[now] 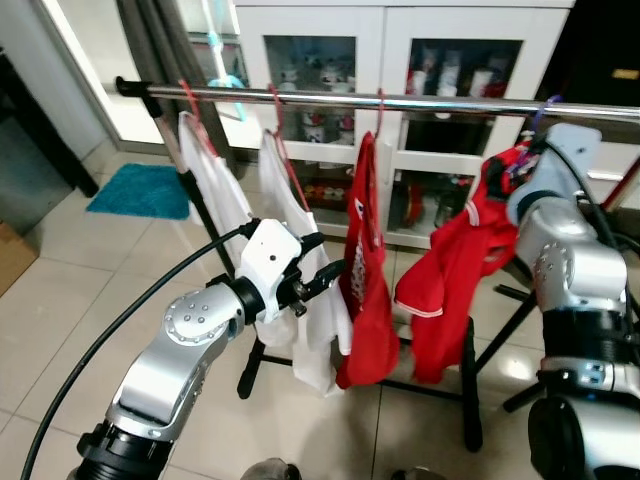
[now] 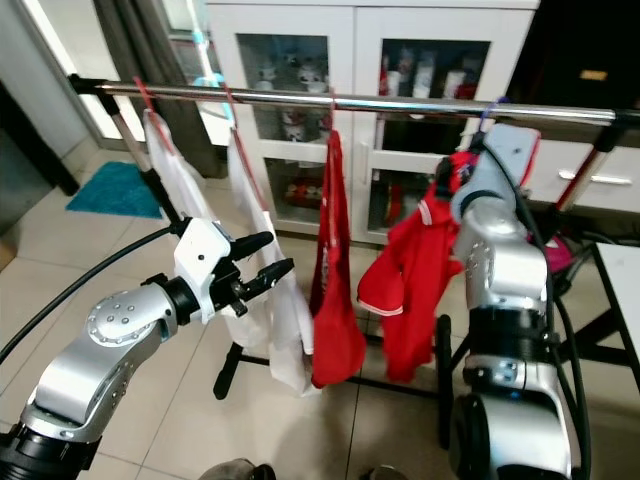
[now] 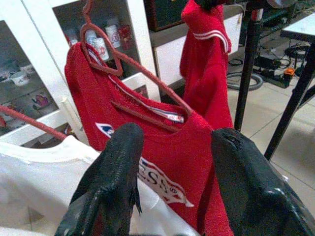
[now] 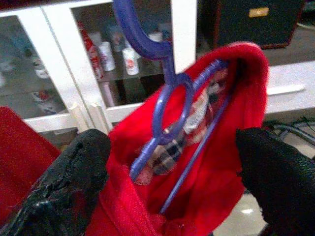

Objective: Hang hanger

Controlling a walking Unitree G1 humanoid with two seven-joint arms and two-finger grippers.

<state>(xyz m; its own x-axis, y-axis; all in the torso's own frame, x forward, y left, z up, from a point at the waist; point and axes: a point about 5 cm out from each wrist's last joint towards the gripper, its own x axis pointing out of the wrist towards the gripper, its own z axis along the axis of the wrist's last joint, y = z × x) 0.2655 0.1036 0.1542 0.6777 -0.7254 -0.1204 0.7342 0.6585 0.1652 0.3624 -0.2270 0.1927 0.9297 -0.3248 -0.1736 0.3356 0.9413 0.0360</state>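
A metal rail crosses the scene at head height. A blue hanger carrying a red polo shirt hangs near the rail's right end, its hook at the rail. My right gripper is open, one finger on each side of the hanger's neck without touching it. Further left hang a red T-shirt on a red hanger and two white shirts. My left gripper is open and held in front of the white shirt beside the red T-shirt.
The rack's black legs and base stand on a tiled floor. A white glass-door cabinet is close behind the rail. A blue mat lies at the far left. A table edge shows at the right.
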